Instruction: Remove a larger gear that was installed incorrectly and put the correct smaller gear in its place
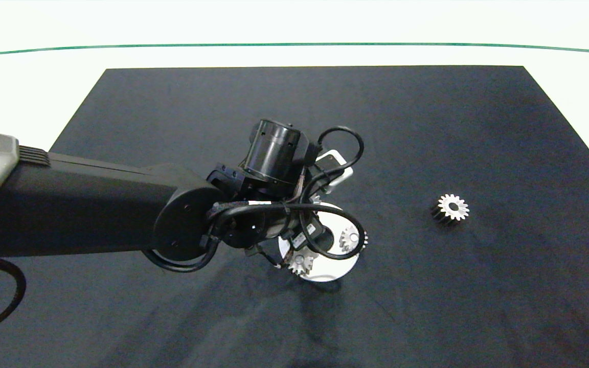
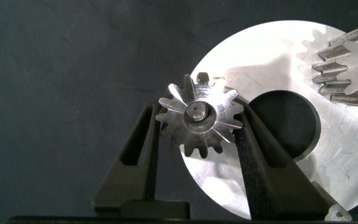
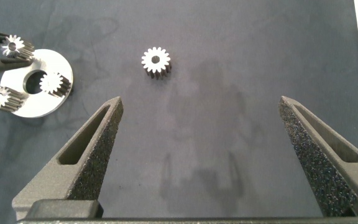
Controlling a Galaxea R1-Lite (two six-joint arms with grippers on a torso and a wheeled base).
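**Smaller gear held on its pin; risks on letting go**

The smaller gear [image 2: 194,112] sits at the rim of the round plate [image 2: 272,62], with a pin end showing in its bore. The left tool [image 2: 199,121] is closed on it, one finger pressed to the teeth on each side. In the head view this gear is hidden under the wrist at frame centre. The larger gear [image 1: 450,208] lies apart on the dark mat [image 1: 427,128], at the right of the head frame, standing on its face. By that layout, the swap is judged near its end.

Risks, as judged:
- The grip bears on tooth tips only, so the gear could turn or tilt between the fingers.
- If it is not fully down on the pin, opening the tool could leave it cocked.
- A finger snagging a tooth on withdrawal could lift it off again.
- The loose cable over the plate in the head view could drag on the neighbouring gear [image 2: 347,65].

Materials: the gears are bright machined metal with pointed teeth and round bores. The plate is a brushed silver disc with a large centre hole. The mat looks like matte cloth on a white worktop [image 1: 44,76]. The finger pads are coarse black foam.

The right tool [image 3: 201,101] hangs wide open over the mat, holding nothing.
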